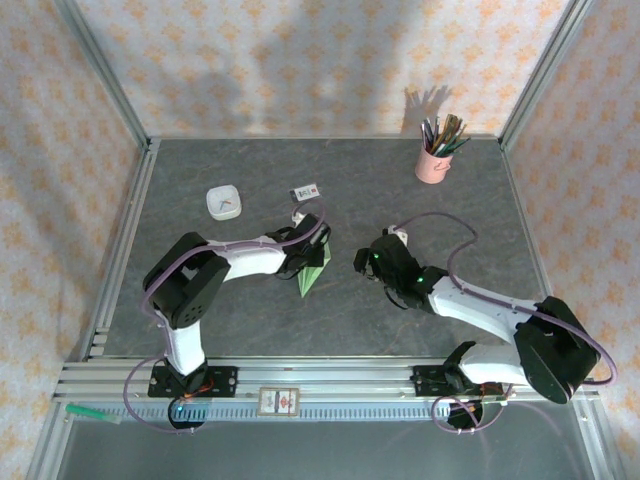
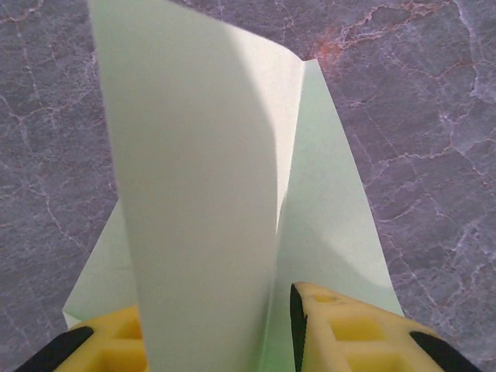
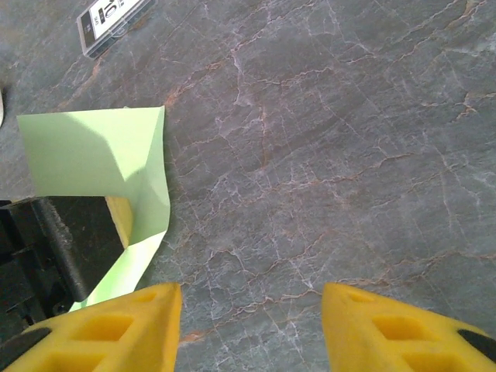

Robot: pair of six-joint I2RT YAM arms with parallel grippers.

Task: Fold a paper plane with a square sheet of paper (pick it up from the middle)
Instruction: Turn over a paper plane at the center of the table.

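The pale green sheet of paper (image 1: 312, 272) lies folded into a narrow pointed shape on the grey table, left of centre. My left gripper (image 1: 311, 256) is down on it. In the left wrist view one flap of the paper (image 2: 201, 194) stands upright between my yellow fingers (image 2: 349, 333). The jaws stand apart, the right pad a little clear of the flap's edge. My right gripper (image 3: 252, 298) hangs open over bare table just right of the paper (image 3: 93, 151), with nothing between its fingers. The left gripper's dark body (image 3: 54, 240) sits on the paper's far part.
A small white card with dark print (image 1: 306, 192) lies just behind the paper. A white square dish (image 1: 223, 203) sits at the back left. A pink pencil cup (image 1: 433, 160) stands at the back right. Metal frame rails edge the table.
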